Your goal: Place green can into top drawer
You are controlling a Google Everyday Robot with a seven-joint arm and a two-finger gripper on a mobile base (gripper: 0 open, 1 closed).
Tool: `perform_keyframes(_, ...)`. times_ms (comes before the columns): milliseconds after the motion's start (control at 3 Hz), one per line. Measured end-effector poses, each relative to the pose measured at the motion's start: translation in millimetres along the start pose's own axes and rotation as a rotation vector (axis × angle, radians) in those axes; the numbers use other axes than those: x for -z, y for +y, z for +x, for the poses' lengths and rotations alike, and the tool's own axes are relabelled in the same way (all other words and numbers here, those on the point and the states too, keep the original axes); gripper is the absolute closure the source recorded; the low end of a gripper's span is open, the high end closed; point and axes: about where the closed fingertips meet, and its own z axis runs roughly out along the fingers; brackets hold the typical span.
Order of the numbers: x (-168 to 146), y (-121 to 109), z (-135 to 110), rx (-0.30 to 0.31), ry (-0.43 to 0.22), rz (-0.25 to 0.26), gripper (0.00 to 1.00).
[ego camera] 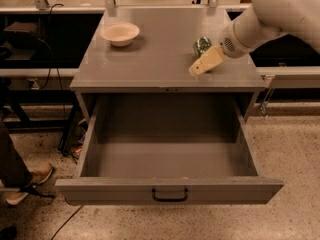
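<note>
The green can (201, 46) lies on its side on the grey cabinet top (160, 54), towards the right. My gripper (196, 70) comes in from the upper right on the white arm, its cream finger (206, 61) lying over the can's near end and hiding part of it. The top drawer (167, 156) is pulled wide open below the cabinet top. Its inside shows bare, and its front panel carries a small black handle (170, 195).
A beige bowl (120, 33) stands at the cabinet top's back left. A person's leg and shoe (20, 176) are at the left edge on the speckled floor. Cables run under the dark bench on the left.
</note>
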Motion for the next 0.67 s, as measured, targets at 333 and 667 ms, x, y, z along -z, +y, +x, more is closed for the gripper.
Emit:
perform_keyframes(333,-51,-8,-25,-0.1,-0.073,0.04,0.0)
perform_keyframes(667,-77,-10,-34,-0.133,-0.084,0.061,0.0)
